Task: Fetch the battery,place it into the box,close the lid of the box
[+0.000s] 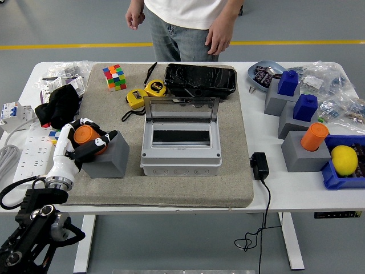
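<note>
Your left hand (80, 144) is wrapped around the orange battery (86, 135), still set in the grey block (108, 160); lift carelessly and it may slip or snag before reaching the open box (181, 149) on the bench (285, 188)

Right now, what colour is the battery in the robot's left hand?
Orange; the battery shows best in the head view, gripped by the left hand.
</note>
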{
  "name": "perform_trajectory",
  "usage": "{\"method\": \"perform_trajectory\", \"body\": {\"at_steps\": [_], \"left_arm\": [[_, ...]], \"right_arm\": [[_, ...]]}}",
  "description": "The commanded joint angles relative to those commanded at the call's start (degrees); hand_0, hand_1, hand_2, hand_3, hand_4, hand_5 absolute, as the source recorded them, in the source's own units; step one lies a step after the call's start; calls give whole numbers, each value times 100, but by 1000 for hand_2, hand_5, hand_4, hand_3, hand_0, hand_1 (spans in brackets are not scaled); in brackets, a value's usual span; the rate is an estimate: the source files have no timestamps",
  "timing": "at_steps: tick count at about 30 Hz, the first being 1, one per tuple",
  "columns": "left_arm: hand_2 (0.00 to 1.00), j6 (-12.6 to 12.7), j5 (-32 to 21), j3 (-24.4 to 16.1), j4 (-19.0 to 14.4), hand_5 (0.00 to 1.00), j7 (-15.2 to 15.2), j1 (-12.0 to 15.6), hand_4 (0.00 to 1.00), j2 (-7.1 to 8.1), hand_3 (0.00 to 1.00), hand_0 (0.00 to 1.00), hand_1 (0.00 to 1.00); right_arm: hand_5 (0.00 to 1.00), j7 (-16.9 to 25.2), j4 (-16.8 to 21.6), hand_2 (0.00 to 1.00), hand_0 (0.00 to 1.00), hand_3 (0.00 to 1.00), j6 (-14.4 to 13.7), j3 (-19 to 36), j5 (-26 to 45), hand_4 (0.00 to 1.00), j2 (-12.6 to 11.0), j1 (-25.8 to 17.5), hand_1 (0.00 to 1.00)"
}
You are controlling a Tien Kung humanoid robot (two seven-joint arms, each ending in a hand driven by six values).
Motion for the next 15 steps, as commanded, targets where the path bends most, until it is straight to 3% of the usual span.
{"method": "perform_trajectory", "body": {"at_steps": [1, 15], "left_arm": [[185, 65, -40, 2, 15, 2, -24, -25, 998, -7, 179, 122, 158], [155, 350, -154, 81, -26, 2, -90, -183, 998, -37, 142, 104, 128]], "right_arm": [[934, 1, 1, 671, 706, 728, 1, 6, -4, 998, -1, 1, 648], [933, -9, -3, 671, 706, 729, -4, 54, -20, 998, 2, 18, 647]]}}
